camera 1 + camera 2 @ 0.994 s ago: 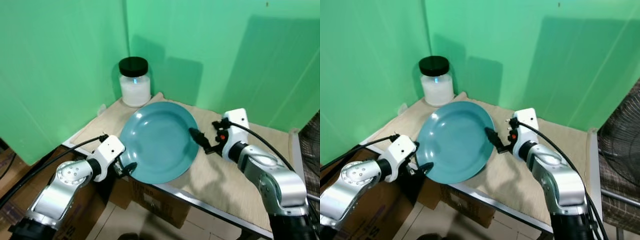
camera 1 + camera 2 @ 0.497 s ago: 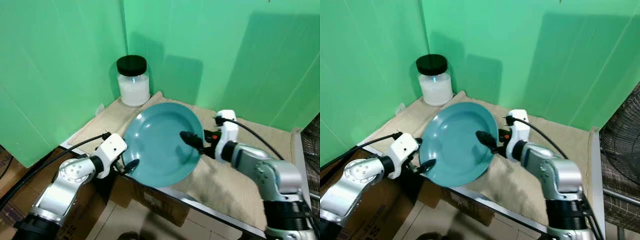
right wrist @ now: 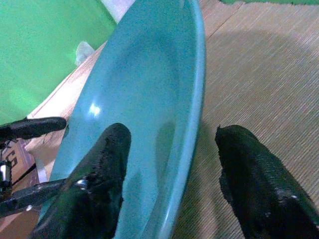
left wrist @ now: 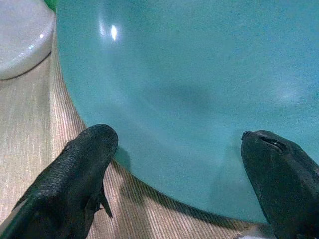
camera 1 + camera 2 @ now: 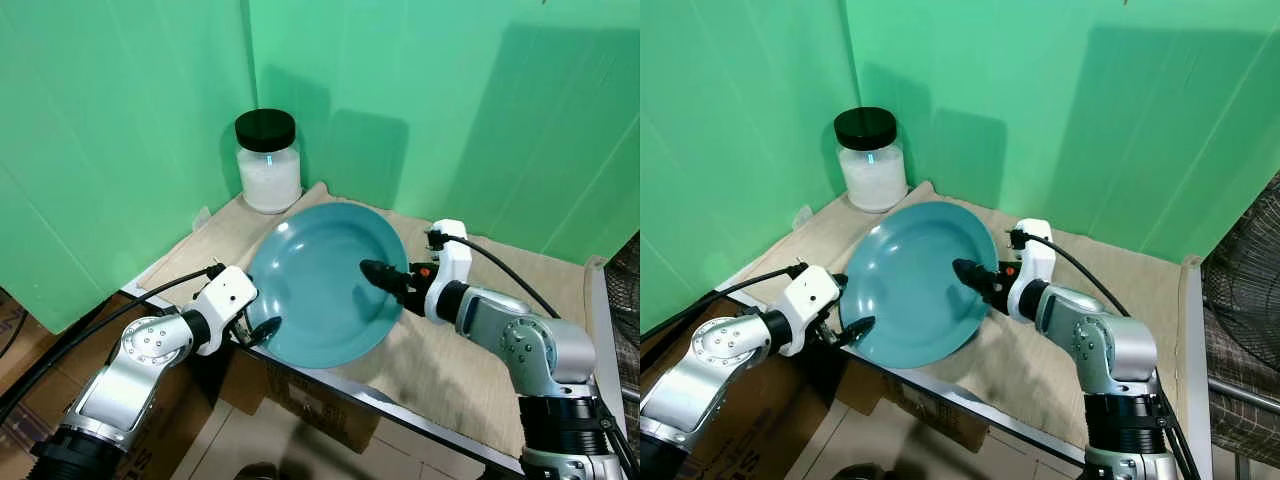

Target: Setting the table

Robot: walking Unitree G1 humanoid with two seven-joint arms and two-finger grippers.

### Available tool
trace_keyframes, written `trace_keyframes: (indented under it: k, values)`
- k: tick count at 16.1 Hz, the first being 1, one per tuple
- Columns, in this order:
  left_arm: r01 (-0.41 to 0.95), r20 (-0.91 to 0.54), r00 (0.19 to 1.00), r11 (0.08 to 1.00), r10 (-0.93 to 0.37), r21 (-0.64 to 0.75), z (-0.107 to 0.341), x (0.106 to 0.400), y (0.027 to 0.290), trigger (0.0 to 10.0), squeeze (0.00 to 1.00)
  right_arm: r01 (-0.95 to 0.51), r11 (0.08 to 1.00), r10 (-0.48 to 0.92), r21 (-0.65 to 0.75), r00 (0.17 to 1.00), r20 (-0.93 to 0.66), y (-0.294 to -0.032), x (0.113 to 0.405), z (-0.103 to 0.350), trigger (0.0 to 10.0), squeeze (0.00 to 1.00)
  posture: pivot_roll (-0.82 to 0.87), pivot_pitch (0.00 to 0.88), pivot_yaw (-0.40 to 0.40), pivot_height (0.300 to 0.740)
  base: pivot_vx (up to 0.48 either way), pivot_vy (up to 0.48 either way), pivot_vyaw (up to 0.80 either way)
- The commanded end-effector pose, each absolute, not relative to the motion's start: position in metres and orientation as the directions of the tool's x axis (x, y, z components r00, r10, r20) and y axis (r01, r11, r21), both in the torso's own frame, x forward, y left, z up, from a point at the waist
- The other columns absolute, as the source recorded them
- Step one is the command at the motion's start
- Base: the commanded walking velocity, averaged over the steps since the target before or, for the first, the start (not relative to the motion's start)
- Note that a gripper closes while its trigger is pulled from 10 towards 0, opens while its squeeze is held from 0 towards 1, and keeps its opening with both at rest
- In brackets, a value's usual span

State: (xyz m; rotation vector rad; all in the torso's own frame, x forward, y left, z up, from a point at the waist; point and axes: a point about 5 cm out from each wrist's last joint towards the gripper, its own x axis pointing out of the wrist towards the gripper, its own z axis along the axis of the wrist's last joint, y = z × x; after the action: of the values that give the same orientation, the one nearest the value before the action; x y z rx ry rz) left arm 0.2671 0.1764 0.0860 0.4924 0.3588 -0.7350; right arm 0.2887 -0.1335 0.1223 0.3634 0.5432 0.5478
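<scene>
Here your right gripper straddles the right rim of the teal plate — fingers spread, one above the dish, one outside. Your left gripper is likewise parted at the near rim. The plate sits tilted on the beige mat, overhanging the table's front edge — a black-lidded jar stands behind it.

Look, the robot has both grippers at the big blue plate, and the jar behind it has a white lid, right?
Almost. The jar has a black lid, not a white one; it is the jar's contents that look white, as the left eye view shows. The rest holds: the left gripper and right gripper are both at the teal-blue plate.
</scene>
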Motion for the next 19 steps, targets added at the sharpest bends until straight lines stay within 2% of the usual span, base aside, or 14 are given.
trace_keyframes:
  k: [1,7,14,18,19]
  values:
    - [0.716,-0.527,0.672,0.636,-0.52,0.287,0.075,0.264,0.179,10.0,0.0,-0.391,0.796,0.576,0.463,0.723,-0.381,-0.132,0.292,0.125,0.0,0.0,0.14,0.0,-0.004,0.74,0.0,0.0,0.0]
    - [0.711,-0.524,0.679,0.637,-0.514,0.296,0.074,0.265,0.178,10.0,0.0,-0.391,0.797,0.576,0.461,0.721,-0.385,-0.13,0.293,0.124,0.0,0.0,0.14,0.0,-0.004,0.74,0.0,0.0,0.0]
    - [0.646,-0.471,0.746,0.685,-0.472,0.337,0.081,0.273,0.181,10.0,0.0,-0.389,0.801,0.566,0.456,0.74,-0.363,-0.135,0.294,0.128,0.0,0.0,0.14,0.0,-0.005,0.74,0.0,0.0,0.0]
    - [0.583,-0.354,0.807,0.738,-0.474,0.341,0.099,0.281,0.177,10.0,0.0,-0.374,0.79,0.562,0.487,0.759,-0.33,-0.135,0.294,0.131,0.0,0.0,0.15,0.0,-0.006,0.74,0.0,0.0,0.0]
    - [0.574,-0.272,0.818,0.759,-0.508,0.307,0.116,0.283,0.172,10.0,0.0,-0.358,0.782,0.547,0.51,0.786,-0.287,-0.139,0.295,0.136,0.0,0.0,0.15,0.0,-0.007,0.74,0.0,0.0,0.0]
